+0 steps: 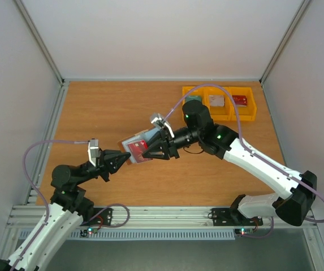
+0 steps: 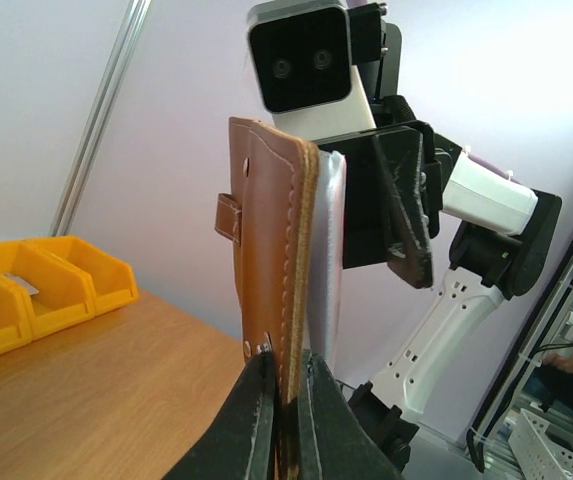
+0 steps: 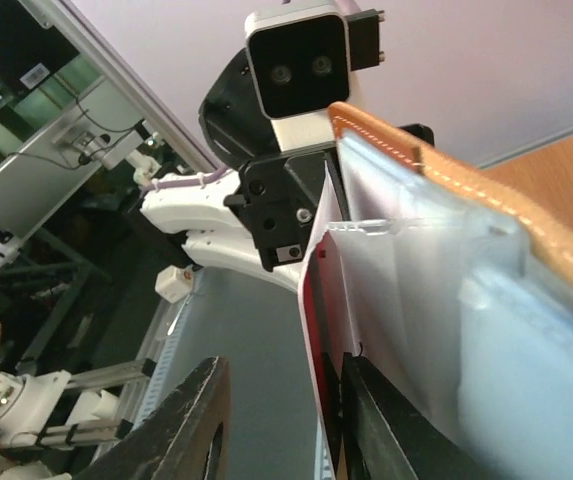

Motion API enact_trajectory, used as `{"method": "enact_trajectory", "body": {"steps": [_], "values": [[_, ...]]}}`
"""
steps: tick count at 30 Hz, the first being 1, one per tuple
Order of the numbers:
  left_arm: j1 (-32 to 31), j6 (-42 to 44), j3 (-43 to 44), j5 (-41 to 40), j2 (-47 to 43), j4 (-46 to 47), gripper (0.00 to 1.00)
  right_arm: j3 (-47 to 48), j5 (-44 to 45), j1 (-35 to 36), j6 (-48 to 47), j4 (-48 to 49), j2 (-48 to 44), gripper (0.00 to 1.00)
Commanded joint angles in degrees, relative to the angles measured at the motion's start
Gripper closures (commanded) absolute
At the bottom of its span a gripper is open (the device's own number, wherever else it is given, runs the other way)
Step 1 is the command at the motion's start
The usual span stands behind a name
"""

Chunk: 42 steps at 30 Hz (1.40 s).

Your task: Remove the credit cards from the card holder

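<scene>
**CARD HOLDER HELD IN MID-AIR BETWEEN BOTH CLAWS**

**Position of the task items.** The card holder [image 1: 134,144] is lifted off the table [image 1: 105,107], roughly at mid-table, between the two arms. It hangs open and on edge, with the brown leather cover facing the left arm and the blue-grey pockets facing the right arm. A red credit card [image 1: 138,148] sits in a pocket, with one edge projecting towards the right arm.

**Left claw.** The left claw [image 1: 126,158] is clenched on the lower edge of the leather cover. In the left wrist view both fingers press against the leather with no gap.

**Right claw.** The right claw [image 1: 146,151] is released, with the fingers spread. In the right wrist view the red card edge stands between the fingers, close to the right-hand finger and apart from the left-hand one. Whether the card touches that finger cannot be determined.

**Obstructions.**
- The leather cover hides the pockets from the left wrist camera.
- The pocket lining fills much of the right side of the right wrist view.

**Surroundings.** A row of yellow bins [image 1: 229,118] stands at the far right of the table, well apart from the holder. Each of its three compartments holds a small item, one grey-green, one whitish and one red. A purple cable [image 1: 236,118] from the right arm crosses above the bins.
</scene>
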Motion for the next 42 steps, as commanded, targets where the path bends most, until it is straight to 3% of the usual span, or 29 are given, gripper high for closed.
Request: {"method": "enact_trajectory", "body": {"steps": [1,7,11,14,19,26,29,34,42], "values": [[-0.15,0.86,1.02,0.10,-0.70,3.95,1.00,-0.39,-1.35,0.33,-1.49,-3.17,-3.04,0.67],[-0.16,0.93,1.20,0.20,-0.38,3.54,1.00,-0.54,0.83,-0.13,-2.21,-4.82,-2.93,0.75],[-0.16,0.83,1.21,0.12,-0.15,3.45,1.00,-0.54,1.03,-1.19,-2.72,-6.50,-3.86,0.62],[-0.16,0.80,1.05,0.07,0.07,3.60,1.00,-0.49,1.97,-1.34,-2.79,-7.19,-3.99,0.62],[-0.20,0.99,1.04,0.14,-0.17,3.40,1.00,-1.39,2.48,-1.34,-0.32,-3.73,-2.84,0.77],[-0.16,0.90,0.95,0.05,-0.26,3.25,1.00,-1.92,4.27,-1.34,0.32,-3.07,-3.42,0.62],[-0.16,0.99,0.86,-0.15,-0.34,3.25,1.00,-1.96,6.67,-1.34,-0.07,-4.43,-3.66,0.68],[-0.25,0.99,0.86,0.11,-0.15,3.27,1.00,-2.13,7.49,-1.34,0.58,-3.92,-3.47,0.87],[-0.25,0.99,0.45,0.04,-0.85,2.92,1.00,-1.56,7.65,-1.34,-0.64,-5.82,-3.96,0.79]]}}
